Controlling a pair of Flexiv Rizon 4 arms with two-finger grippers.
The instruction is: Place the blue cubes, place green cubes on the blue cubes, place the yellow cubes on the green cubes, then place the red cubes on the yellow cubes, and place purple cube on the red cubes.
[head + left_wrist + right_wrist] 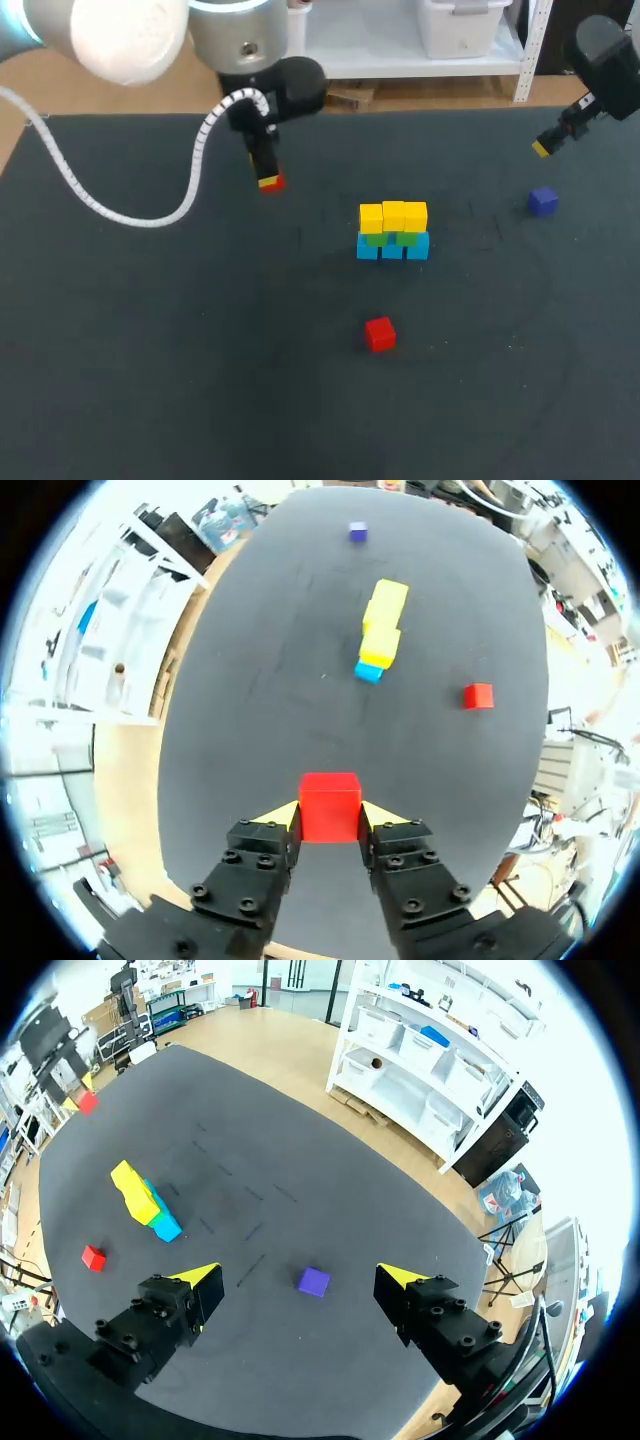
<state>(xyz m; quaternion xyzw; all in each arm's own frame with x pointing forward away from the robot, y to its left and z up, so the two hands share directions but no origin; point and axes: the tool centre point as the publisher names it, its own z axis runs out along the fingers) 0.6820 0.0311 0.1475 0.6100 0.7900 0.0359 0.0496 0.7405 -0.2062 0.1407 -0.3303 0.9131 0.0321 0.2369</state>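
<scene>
Done: blue cubes (392, 249) sit in a row on the tabletop (150, 350), with green cubes (378, 238) on them and yellow cubes (393, 216) on top.
Remaining: the red layer and the purple cap; no red is on the stack yet.
Left hand (330, 818): clamped on one red cube (329, 798), well apart from the stack.
Second red cube (380, 334): loose on the tabletop, near the stack.
Right hand (298, 1277): fingers apart and empty, above the purple cube (313, 1281), which lies alone.
Hard to tell: the number of green cubes, mostly covered by the yellow ones.
</scene>
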